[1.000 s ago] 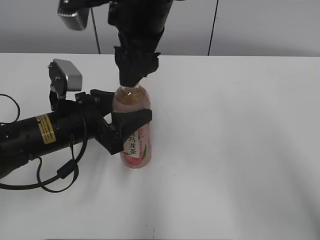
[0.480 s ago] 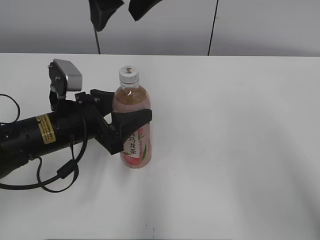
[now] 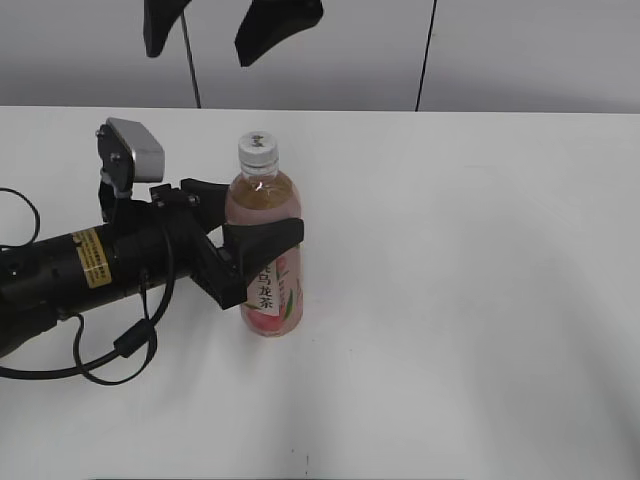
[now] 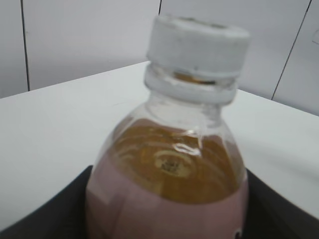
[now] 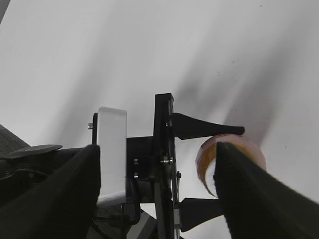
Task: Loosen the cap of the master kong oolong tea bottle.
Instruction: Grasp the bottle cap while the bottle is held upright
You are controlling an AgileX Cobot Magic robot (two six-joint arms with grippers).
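Observation:
The master kong oolong tea bottle (image 3: pixel 266 255) stands upright on the white table, amber tea above a pink label. Its white ribbed cap (image 3: pixel 257 149) sits on the neck, and shows close in the left wrist view (image 4: pixel 197 46) above the bottle's shoulder (image 4: pixel 169 174). My left gripper (image 3: pixel 245 262) is shut on the bottle's body from the left. My right gripper (image 3: pixel 205 25) hangs open and empty high above, left of the cap. From above, the right wrist view shows the bottle (image 5: pixel 207 154) partly hidden behind my right finger, between the open fingers (image 5: pixel 157 164).
The left arm (image 3: pixel 90 265) lies along the table at the left with its grey camera (image 3: pixel 132 150) and a looping black cable (image 3: pixel 120 350). The white table (image 3: pixel 480 280) stretches right and front. A grey panelled wall (image 3: pixel 500 50) stands behind.
My right gripper rose from the bottle top to the upper edge, drifting left. The bottle and left gripper have not moved.

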